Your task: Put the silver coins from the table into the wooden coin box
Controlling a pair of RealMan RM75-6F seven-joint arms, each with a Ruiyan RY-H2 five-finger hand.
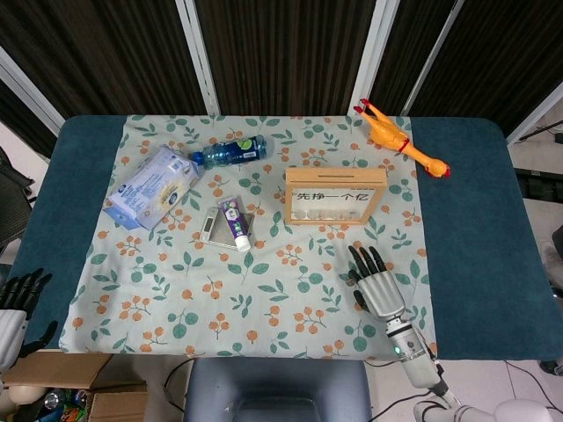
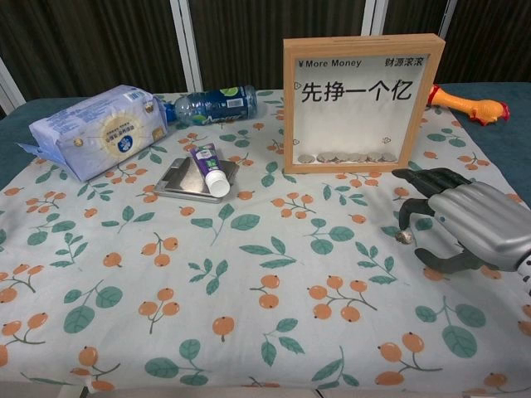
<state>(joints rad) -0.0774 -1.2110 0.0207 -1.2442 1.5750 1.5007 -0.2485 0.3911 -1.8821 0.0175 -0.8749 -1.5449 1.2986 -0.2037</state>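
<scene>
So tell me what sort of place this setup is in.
Probably a robot lab or test room: a table under a leaf-print cloth, dark slatted panels behind it, and unrelated props laid out, like a rubber chicken and a wooden coin box.

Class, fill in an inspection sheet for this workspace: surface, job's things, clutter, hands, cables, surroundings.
Surface: blue table under a floral cloth.
Job's things: one silver coin lies on the cloth beside the right hand's fingers; wooden coin box upright, coins along its bottom.
Clutter: water bottle, tissue pack, tube on a metal case, rubber chicken.
Hands: right hand empty, fingers curved down at the coin; left hand off the table, empty.
Cables: black ones on the floor.
Surroundings: dark curtains; cardboard box.
</scene>
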